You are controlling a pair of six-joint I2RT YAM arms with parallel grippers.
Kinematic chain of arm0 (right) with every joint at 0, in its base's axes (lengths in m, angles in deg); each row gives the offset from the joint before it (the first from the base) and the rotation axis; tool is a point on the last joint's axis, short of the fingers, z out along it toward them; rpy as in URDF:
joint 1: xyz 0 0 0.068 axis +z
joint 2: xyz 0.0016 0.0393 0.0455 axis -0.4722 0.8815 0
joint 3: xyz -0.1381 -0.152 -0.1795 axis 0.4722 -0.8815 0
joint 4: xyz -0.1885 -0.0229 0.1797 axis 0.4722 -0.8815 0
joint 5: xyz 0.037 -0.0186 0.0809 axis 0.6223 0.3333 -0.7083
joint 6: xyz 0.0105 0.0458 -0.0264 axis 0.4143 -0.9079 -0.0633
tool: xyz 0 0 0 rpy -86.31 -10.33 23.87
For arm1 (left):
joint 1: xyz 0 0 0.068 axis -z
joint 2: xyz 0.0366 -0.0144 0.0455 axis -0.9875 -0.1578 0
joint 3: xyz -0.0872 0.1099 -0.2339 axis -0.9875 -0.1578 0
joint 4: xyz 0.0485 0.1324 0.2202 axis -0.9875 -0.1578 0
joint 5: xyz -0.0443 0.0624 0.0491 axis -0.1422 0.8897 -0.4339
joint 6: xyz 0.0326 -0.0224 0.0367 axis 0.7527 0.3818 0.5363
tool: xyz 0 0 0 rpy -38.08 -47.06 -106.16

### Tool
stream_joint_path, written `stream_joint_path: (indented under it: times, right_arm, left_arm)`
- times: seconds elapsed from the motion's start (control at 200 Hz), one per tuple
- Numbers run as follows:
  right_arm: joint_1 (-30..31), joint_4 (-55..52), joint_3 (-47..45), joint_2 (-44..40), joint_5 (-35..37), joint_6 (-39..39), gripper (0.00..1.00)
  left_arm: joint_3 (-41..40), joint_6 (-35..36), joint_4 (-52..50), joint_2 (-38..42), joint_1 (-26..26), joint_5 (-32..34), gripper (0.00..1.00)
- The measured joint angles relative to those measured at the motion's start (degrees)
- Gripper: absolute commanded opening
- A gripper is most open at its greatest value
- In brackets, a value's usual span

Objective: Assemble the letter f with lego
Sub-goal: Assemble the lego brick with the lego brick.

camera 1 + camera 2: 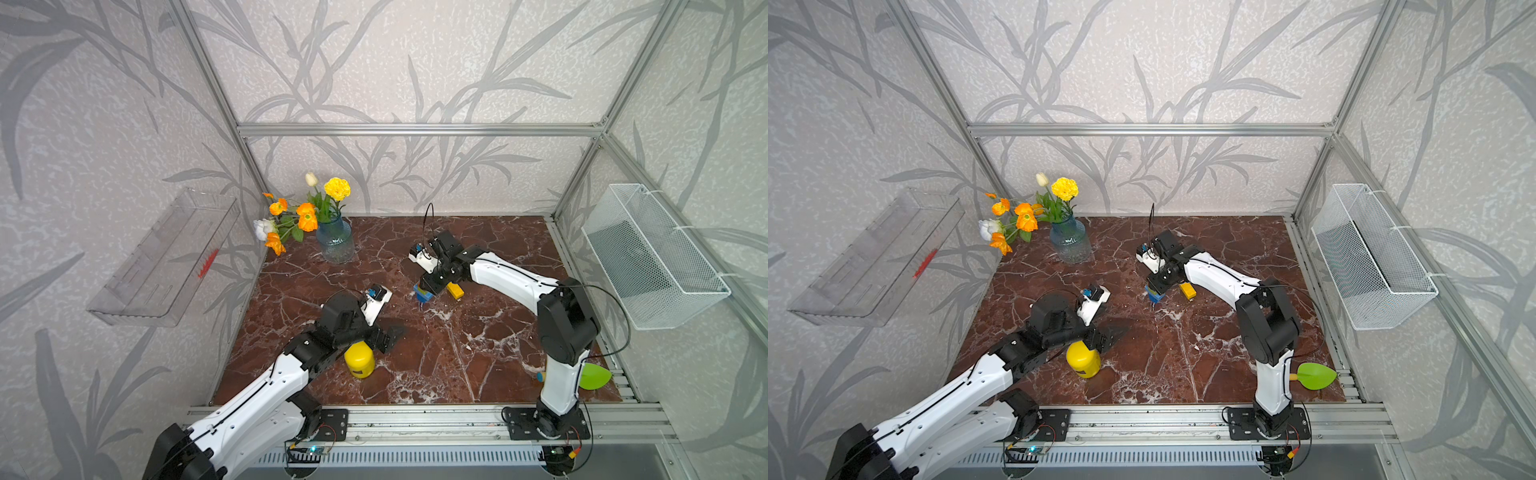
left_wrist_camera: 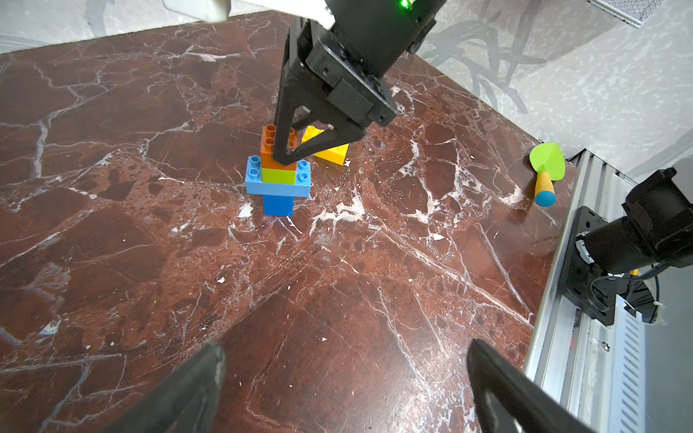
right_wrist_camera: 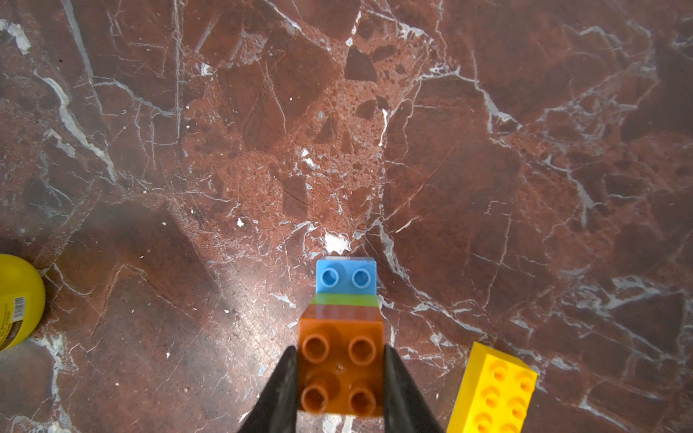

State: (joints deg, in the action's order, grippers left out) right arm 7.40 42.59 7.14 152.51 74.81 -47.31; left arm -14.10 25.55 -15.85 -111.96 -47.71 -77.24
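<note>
A small stack of lego (image 2: pixel 278 176) stands upright at about the middle of a red-brown marble bench (image 1: pixel 478 353). From the bottom up it has a dark-blue brick (image 2: pixel 278 206) as its foot, a light-blue bar (image 2: pixel 277 189) that sticks out on both sides, a green brick (image 2: pixel 279 176) and an orange brick (image 2: pixel 267 150).

The right hand (image 3: pixel 340 360) reaches down from above and pinches the orange brick between its two black fingers, which lie flat against opposite side walls. A long yellow brick (image 3: pixel 491 393) lies loose on the bench just beside the stack, toward the right edge, studs up. The left hand (image 2: pixel 345 345) is spread wide and holds nothing. It hangs near the front-left part of the bench, close to a yellow cylinder (image 1: pixel 360 360).

The bricks look light, stiff and smooth. Only the friction of their studs seems to join them, and the tall stack on its small foot would likely tip if pushed sideways. The yellow brick is probably best gripped across its narrow width on the flat sides, then pressed straight down while the stack is braced.

The polished bench looks slippery. A blue glass vase (image 1: pixel 335 241) of orange and yellow flowers stands near the back-left corner, and a green leaf-shaped tool (image 2: pixel 546 165) lies at the front-right corner. The surrounding walls have grey leaf-patterned paper and an aluminium frame.
</note>
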Motion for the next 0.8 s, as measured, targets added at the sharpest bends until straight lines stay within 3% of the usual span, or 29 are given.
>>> stream_joint_path:
  times: [0.32,0.8]
  right_arm:
    - [0.37,-0.72,1.11,0.02,0.94,0.02,0.30]
    - [1.53,-4.15,1.51,-0.07,2.25,0.22,0.47]
  left_arm:
    - [-0.35,0.00,0.02,0.31,0.00,-0.11,0.99]
    - [-0.63,0.00,0.22,0.31,0.02,-0.11,1.00]
